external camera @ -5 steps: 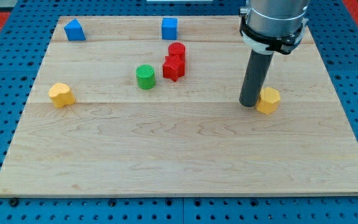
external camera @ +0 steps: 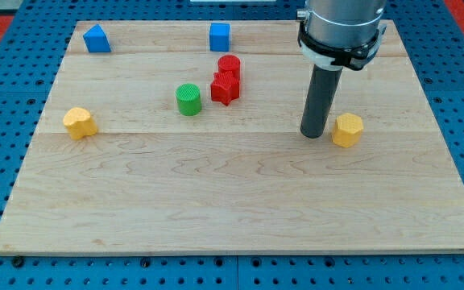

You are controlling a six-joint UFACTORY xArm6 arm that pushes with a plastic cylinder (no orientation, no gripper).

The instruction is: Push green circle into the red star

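The green circle (external camera: pixel 188 99) stands on the wooden board left of centre. The red star (external camera: pixel 225 88) lies just to its right, a small gap between them, and a red cylinder (external camera: pixel 229 67) touches the star's top side. My tip (external camera: pixel 313 134) rests on the board far to the right of the green circle, a short way left of a yellow hexagon block (external camera: pixel 347 130) and apart from it.
A blue block with a pointed top (external camera: pixel 96 39) sits at the top left and a blue cube (external camera: pixel 219 36) at the top middle. A yellow block (external camera: pixel 80 122) lies near the left edge. The board (external camera: pixel 232 201) sits on a blue pegboard.
My tip has slid a little to the left, away from the yellow hexagon it was touching. The blocks have not moved.
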